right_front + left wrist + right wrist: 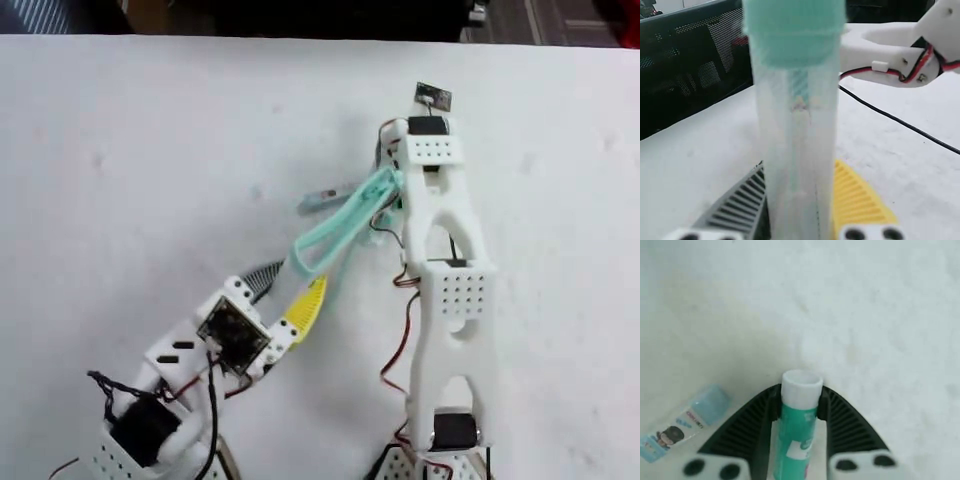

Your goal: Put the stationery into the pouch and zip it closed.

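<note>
Your left gripper [303, 272] clamps the pouch [797, 140] over mid-tabletop, your right gripper [801, 390] clamps the glue stick [796, 440] beside it; loading appears in hand, and next the stick needs lining up to enter the pouch.

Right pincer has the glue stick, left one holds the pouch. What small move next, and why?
Probably ease the right pincer toward the mouth of the pouch: the glue stick is clamped there over the table, while the left pincer grips the pouch.
</note>
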Available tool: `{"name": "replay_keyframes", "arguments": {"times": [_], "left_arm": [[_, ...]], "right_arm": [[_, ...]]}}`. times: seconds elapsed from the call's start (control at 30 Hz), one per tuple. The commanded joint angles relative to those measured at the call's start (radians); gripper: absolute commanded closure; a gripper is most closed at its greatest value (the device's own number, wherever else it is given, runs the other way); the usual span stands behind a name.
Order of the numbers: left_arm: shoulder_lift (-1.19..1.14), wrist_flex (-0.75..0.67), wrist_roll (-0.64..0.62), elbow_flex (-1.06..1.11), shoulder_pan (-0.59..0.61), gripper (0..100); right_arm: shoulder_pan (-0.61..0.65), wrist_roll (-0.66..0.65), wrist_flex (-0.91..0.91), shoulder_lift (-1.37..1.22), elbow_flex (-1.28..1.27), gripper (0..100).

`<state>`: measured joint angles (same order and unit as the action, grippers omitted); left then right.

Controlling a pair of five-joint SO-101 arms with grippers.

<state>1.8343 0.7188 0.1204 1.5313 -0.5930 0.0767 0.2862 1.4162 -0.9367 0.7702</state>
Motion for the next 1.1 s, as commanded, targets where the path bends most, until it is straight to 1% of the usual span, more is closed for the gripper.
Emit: {"name": "replay_keyframes", "arguments": {"times": [0.0,0.2,0.27,0.43,0.6,0.77,0.93,1.07], "left_arm": [[-0.004,0.037,-0.003,-0.026,-0.015,86],[-0.004,0.031,-0.003,-0.025,-0.015,86],[-0.004,0.031,-0.003,-0.025,-0.015,86],[-0.004,0.031,0.028,-0.025,-0.015,86],[-0.004,0.031,0.031,-0.025,-0.016,86],[-0.004,0.034,0.031,-0.025,-0.016,86],[-0.004,0.038,0.031,-0.025,-0.016,86],[-0.004,0.038,0.031,-0.025,-0.016,86]], "right_arm": [[-0.008,-0.011,0.022,0.008,0.017,98.2],[0.002,-0.011,0.208,0.133,0.072,98.2],[0.002,-0.011,0.239,0.17,0.074,98.2],[-0.005,-0.011,0.254,0.232,0.072,98.2],[0.004,-0.012,0.295,0.282,0.077,98.2],[-0.007,-0.127,0.3,0.384,0.071,98.2],[-0.05,-0.164,0.303,0.562,0.057,98.2],[-0.061,-0.164,0.303,0.766,-0.032,98.2]]}}
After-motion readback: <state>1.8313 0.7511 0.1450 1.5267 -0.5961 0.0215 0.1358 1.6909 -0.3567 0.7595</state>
